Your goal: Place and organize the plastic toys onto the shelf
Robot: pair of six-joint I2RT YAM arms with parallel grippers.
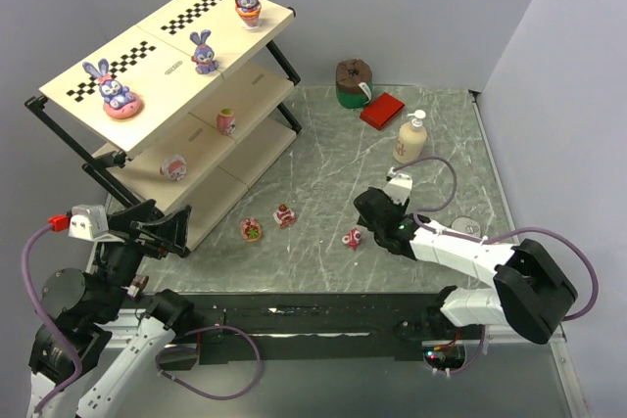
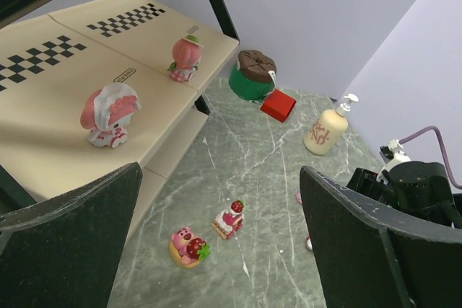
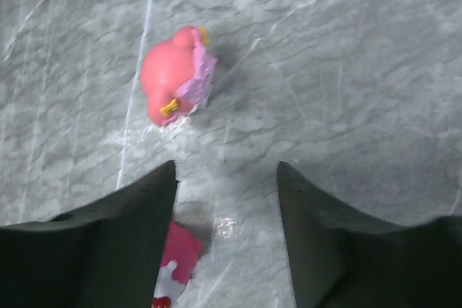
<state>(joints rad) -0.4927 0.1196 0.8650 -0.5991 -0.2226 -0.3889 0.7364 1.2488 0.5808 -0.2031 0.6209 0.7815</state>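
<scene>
So we're at the pick-up bit: the right gripper (image 3: 226,171) is low over the grey marbled tabletop (image 1: 323,144), jaws apart and nothing pinched between them. The left gripper (image 1: 167,230) hangs wide open and empty by the near corner of the three-tier cream-board shelf with the black metal frame (image 1: 162,85). The toy we'd go for is the little round pink plastic figurine (image 3: 173,73), lying on its side on the table just ahead of the right fingertips and well apart from the shelf. Catch: another small red, pink and white figurine (image 3: 177,257) sits right at the inner edge of the finger on the left of the wrist view, and we can't tell if it's touching. We reckon the trick is to ease forward until the round figurine sits squarely between the pads, keep the other one out of the gap, then squeeze across the body, not the head, so it doesn't squirt out. Three purple-blue bunny figurines (image 1: 203,54) already stand on the top board, the middle tier looks roomier.
</scene>
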